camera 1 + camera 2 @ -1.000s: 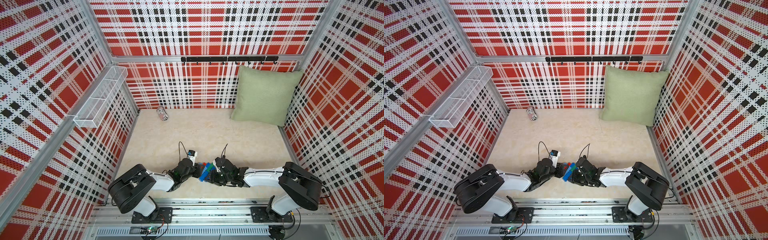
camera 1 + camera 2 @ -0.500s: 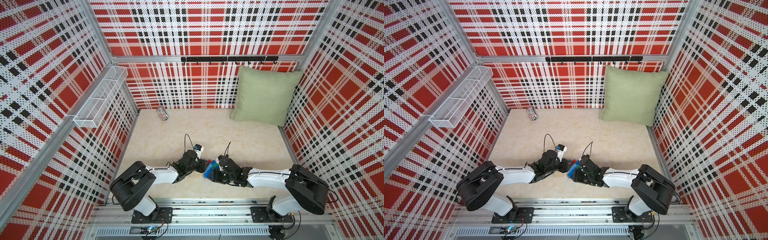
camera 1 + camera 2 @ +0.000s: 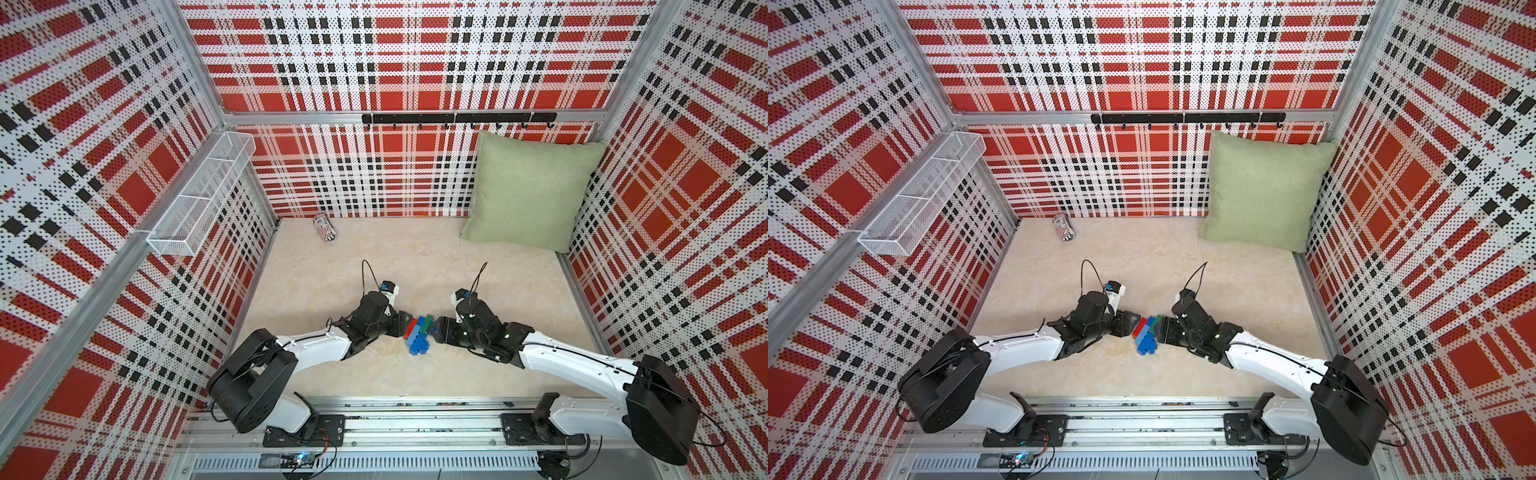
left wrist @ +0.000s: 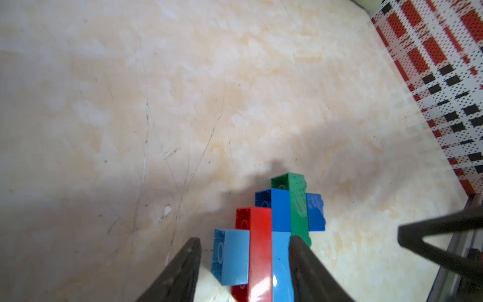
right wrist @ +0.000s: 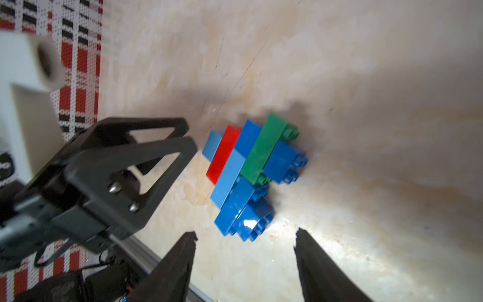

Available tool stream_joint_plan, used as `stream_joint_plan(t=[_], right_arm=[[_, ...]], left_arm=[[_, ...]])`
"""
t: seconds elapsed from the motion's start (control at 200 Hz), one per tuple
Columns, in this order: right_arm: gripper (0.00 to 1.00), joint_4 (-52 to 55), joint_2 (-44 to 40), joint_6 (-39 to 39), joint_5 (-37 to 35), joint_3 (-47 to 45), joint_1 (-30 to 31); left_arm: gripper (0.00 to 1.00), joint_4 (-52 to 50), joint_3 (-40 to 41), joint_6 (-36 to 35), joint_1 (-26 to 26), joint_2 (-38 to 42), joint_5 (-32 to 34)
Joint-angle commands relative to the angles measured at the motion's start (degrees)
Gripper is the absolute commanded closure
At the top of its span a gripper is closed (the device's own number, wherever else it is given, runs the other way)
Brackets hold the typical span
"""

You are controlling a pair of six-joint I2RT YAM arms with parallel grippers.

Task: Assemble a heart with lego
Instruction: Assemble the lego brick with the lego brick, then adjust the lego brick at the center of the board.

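The heart [image 3: 419, 334] [image 3: 1147, 334] is a flat cluster of joined lego: a red, a green and several blue bricks. It lies on the beige table between my two grippers. In the left wrist view the heart [image 4: 271, 227] reaches in between the fingers of my left gripper [image 4: 244, 243] [image 3: 402, 325], which is open: a gap shows beside the light blue brick. My right gripper [image 5: 245, 235] [image 3: 434, 328] is open too, its tips just short of the heart [image 5: 248, 172]. The left gripper [image 5: 188, 134] shows opposite in the right wrist view.
A striped can [image 3: 325, 227] lies at the back left by the wall. A green pillow [image 3: 528, 191] leans in the back right corner. A white wire basket [image 3: 199, 195] hangs on the left wall. The metal rail [image 3: 395, 415] runs along the front edge.
The right gripper has opened and let go of the heart, which now lies on the table. The left gripper's jaws have widened. Both arms have stretched a little farther from the rail.
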State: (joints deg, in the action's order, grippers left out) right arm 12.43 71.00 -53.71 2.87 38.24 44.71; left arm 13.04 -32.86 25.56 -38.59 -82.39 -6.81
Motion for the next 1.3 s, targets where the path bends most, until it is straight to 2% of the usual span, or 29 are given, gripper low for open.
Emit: stream_joint_plan(t=[0.0, 0.21, 0.341, 0.456, 0.476, 0.551, 0.601, 0.827, 1.142, 1.293], right_arm=[[0.34, 4.0, 2.2, 2.9, -2.5, 2.0, -1.7], [0.33, -5.3, 8.3, -2.6, 1.7, 2.4, -3.3], [0.33, -5.6, 8.8, -2.8, 0.9, 2.7, -4.0], [0.33, -5.8, 7.6, -2.4, 1.3, 1.7, -4.9], [0.33, -5.9, 7.4, -2.4, 1.5, 1.4, -5.0], [0.33, -6.1, 6.5, -2.3, 1.5, 0.4, -5.5], [0.33, -6.3, 6.0, -2.4, 1.6, -0.3, -5.9], [0.33, -6.1, 2.0, -2.6, 1.7, -3.7, -8.2], [0.32, -4.9, -2.6, -2.2, 2.0, -6.7, -10.0], [0.32, -4.4, -3.1, -1.8, 2.0, -7.2, -10.3]], left_arm=[[0.39, 2.4, 2.2, 1.1, -1.0, 2.4, 3.2], [0.31, 1.2, 1.5, -0.9, -7.7, 0.3, 9.6], [0.17, 0.3, 2.5, -2.6, -12.4, 2.4, 15.3], [0.14, -1.5, 3.1, -4.1, -12.9, 2.9, 17.7], [0.1, -1.7, 3.1, -4.1, -12.9, 2.8, 17.7], [0.08, -2.5, 2.3, -6.8, -13.3, 2.2, 18.6], [0.01, -2.7, 1.6, -7.6, -13.7, 1.5, 19.0], [0.01, -6.2, -3.2, -8.6, -16.3, -4.5, 20.9], [0.01, -7.0, -6.6, -10.1, -17.0, -11.9, 16.7], [0.01, -10.5, -7.3, -9.5, -16.9, -11.6, 21.5]])
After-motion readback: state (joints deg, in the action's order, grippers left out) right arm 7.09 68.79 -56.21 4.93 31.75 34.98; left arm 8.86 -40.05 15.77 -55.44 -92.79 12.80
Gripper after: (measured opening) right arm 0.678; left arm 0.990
